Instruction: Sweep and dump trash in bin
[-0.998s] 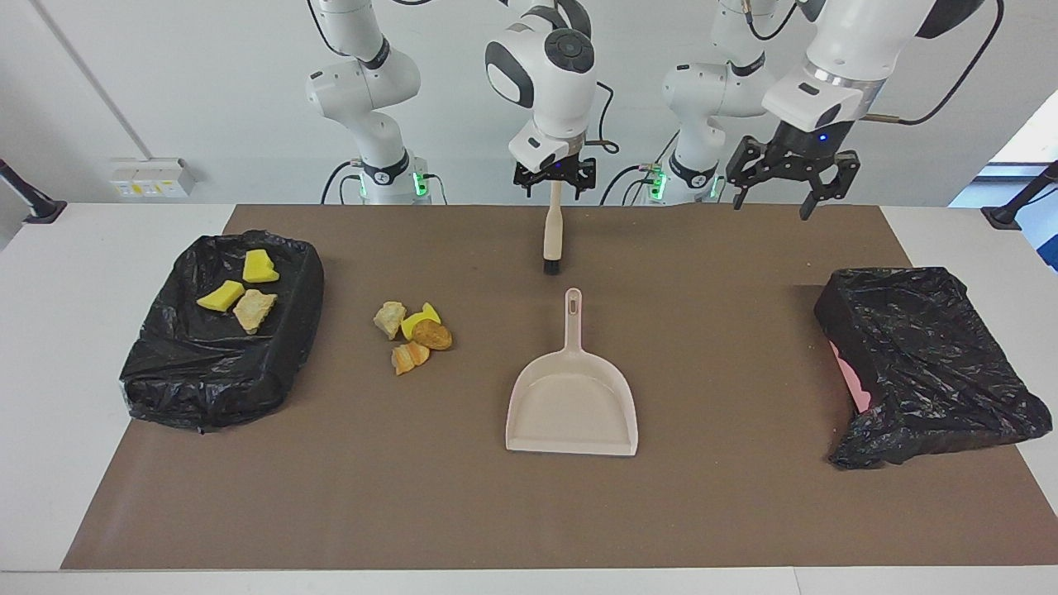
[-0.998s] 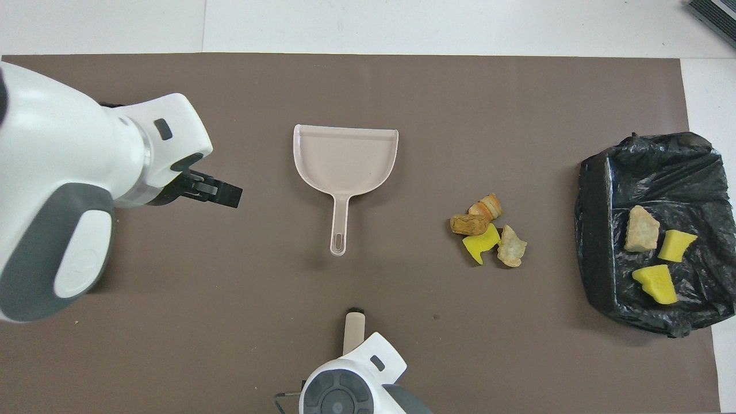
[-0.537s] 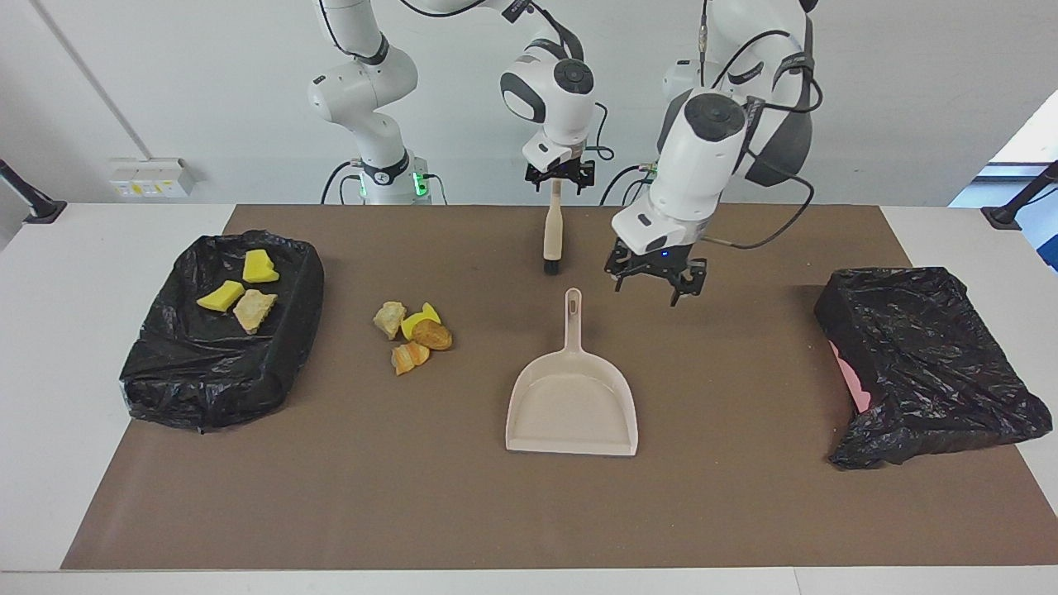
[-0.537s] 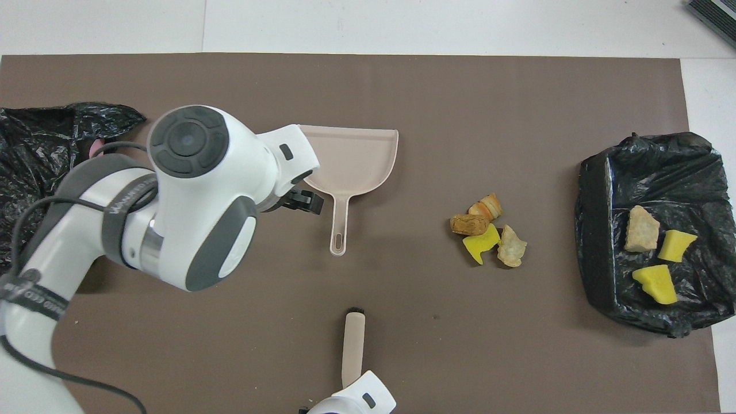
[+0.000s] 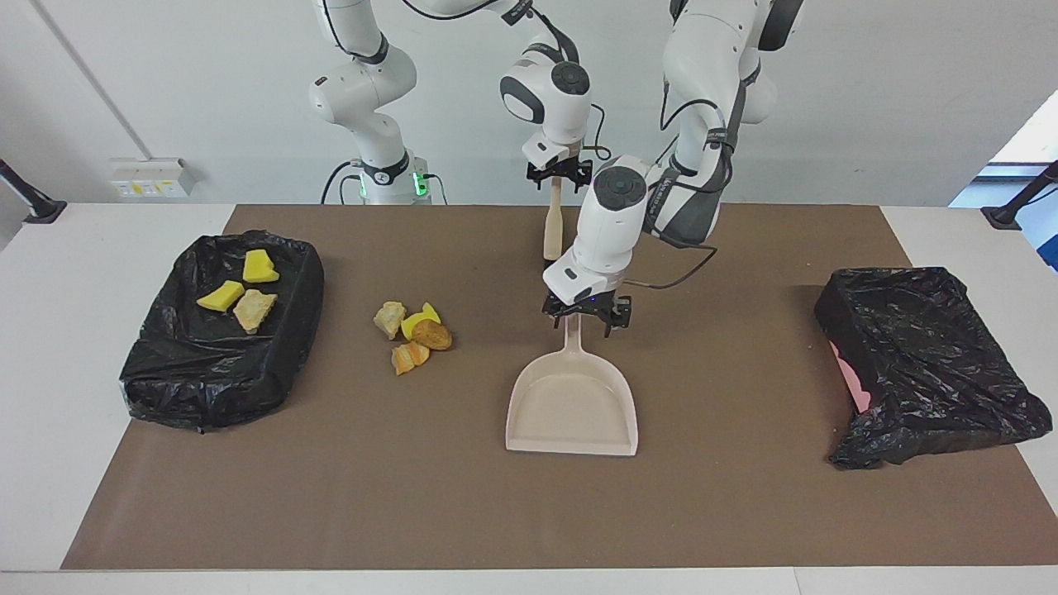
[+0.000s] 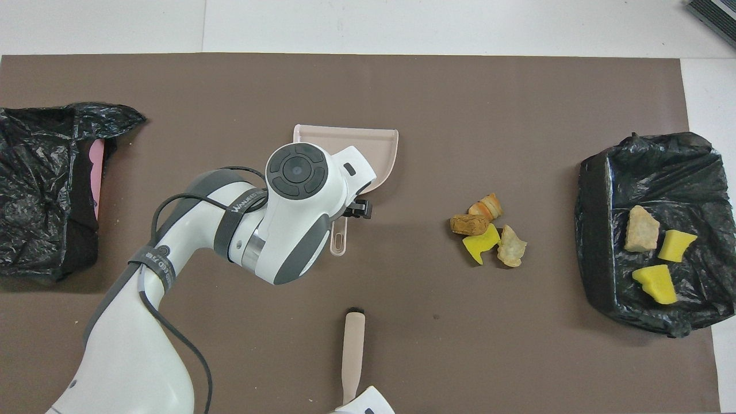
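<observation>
Covering the white table (image 5: pixel 50 347), a brown mat (image 5: pixel 727 512) carries four trash scraps (image 5: pixel 413 335) beside the dustpan (image 5: pixel 573 405). The left gripper (image 5: pixel 585 318) straddles its handle, fingers spread; the right gripper (image 5: pixel 559 173) holds the brush (image 5: pixel 551 227).

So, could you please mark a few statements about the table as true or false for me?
1. Four scraps lie clustered on the mat. True.
2. Trash lies in the dustpan. False: nothing lies in it.
3. The left gripper is over the dustpan's handle, fingers open. True.
4. The bin at the left arm's end holds three scraps. False: they lie in the bin at the right arm's end.
5. The brush rests in the dustpan. False: it is nearer to the robots, at the right gripper.
</observation>
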